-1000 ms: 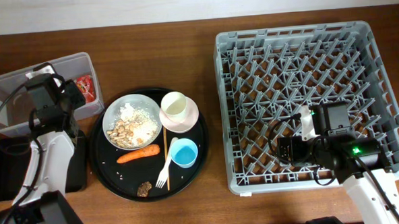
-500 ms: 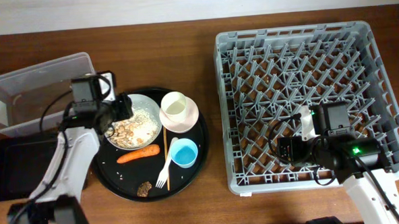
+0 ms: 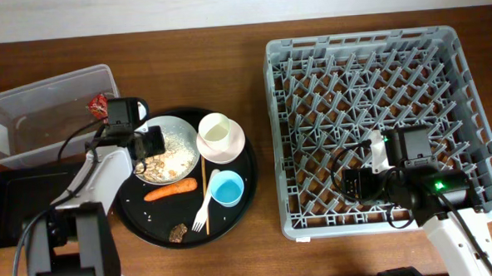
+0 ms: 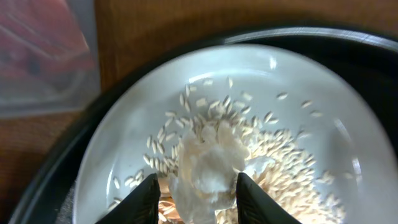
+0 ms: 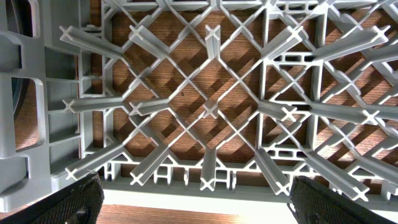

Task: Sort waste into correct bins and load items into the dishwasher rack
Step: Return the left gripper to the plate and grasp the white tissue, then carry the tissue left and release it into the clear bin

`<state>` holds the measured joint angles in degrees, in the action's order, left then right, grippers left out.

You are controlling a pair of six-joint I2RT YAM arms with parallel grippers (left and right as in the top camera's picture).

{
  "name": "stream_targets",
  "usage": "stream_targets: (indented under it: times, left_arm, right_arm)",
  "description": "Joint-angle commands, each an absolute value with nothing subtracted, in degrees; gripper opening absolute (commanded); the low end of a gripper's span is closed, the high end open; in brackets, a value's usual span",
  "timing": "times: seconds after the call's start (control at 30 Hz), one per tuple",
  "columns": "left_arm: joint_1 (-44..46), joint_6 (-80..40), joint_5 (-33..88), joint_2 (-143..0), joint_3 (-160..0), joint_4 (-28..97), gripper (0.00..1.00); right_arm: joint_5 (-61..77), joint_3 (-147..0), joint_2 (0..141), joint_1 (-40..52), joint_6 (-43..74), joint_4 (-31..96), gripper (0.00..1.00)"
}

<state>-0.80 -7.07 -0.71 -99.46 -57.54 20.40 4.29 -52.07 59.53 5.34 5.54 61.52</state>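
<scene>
The small white crumpled tissue [image 4: 208,162] is a puffy, creased wad lying right between the left pincer [image 4: 199,190] fingers on the pale plate [image 4: 298,81], with rice scraps [image 4: 280,165] just beyond it. I cannot tell whether the pincer is pinching it. From overhead the arm hides the tissue, but the red wrapper [image 3: 100,103] shows in the clear tub [image 3: 28,110] beside that pincer. The right pincer [image 5: 196,199] hangs released above the rack [image 5: 211,112].
</scene>
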Motion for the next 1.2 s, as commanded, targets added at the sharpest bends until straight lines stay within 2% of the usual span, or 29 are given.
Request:
stream_targets:
  times: [0.0, 0.07, 0.1, 0.17, 0.23, 0.27, 0.5, 0.9, 1.03, 1.17]
  left_arm:
    - [-0.7, -6.8, -1.1, -100.9, -57.7, 20.7, 0.40]
    - [-0.8, -6.8, -1.1, -100.9, -57.7, 20.5, 0.38]
    - [-0.8, -6.8, -1.1, -100.9, -57.7, 20.3, 0.34]
    - [-0.8, -6.8, -1.1, -100.9, -57.7, 20.0, 0.23]
    - [-0.8, -6.8, -1.1, -100.9, -57.7, 19.6, 0.04]
    - [-0.8, -6.8, -1.1, -100.9, -57.7, 19.0, 0.00]
    - [-0.8, -6.8, -1.1, -98.0, -58.0, 18.8, 0.00]
    - [-1.2, -6.7, -2.9, -78.8, -58.0, 21.6, 0.00]
    - [-3.9, -6.8, -10.6, -77.7, -58.0, 17.3, 0.00]
    - [-8.7, -6.8, -11.4, -80.3, -58.0, 13.3, 0.00]
  right_arm:
    - [3.8, -53.2, 59.6, 5.6, 5.2, 61.5, 0.99]
    - [3.8, -53.2, 59.6, 5.6, 5.2, 61.5, 0.99]
    - [3.8, -53.2, 59.6, 5.6, 5.2, 61.5, 0.99]
    - [3.8, -53.2, 59.6, 5.6, 5.2, 61.5, 0.99]
    - [3.8, -53.2, 59.6, 5.6, 5.2, 61.5, 0.99]
    - [3.8, -53.2, 59.6, 5.6, 5.2, 61.5, 0.99]
    - [3.8, -53.2, 59.6, 5.6, 5.2, 61.5, 0.99]
    - [3.8, -53.2, 59.6, 5.6, 5.2, 61.6, 0.99]
    - [3.8, -53.2, 59.6, 5.6, 5.2, 61.6, 0.99]
    - [3.8, -53.2, 59.6, 5.6, 5.2, 61.6, 0.99]
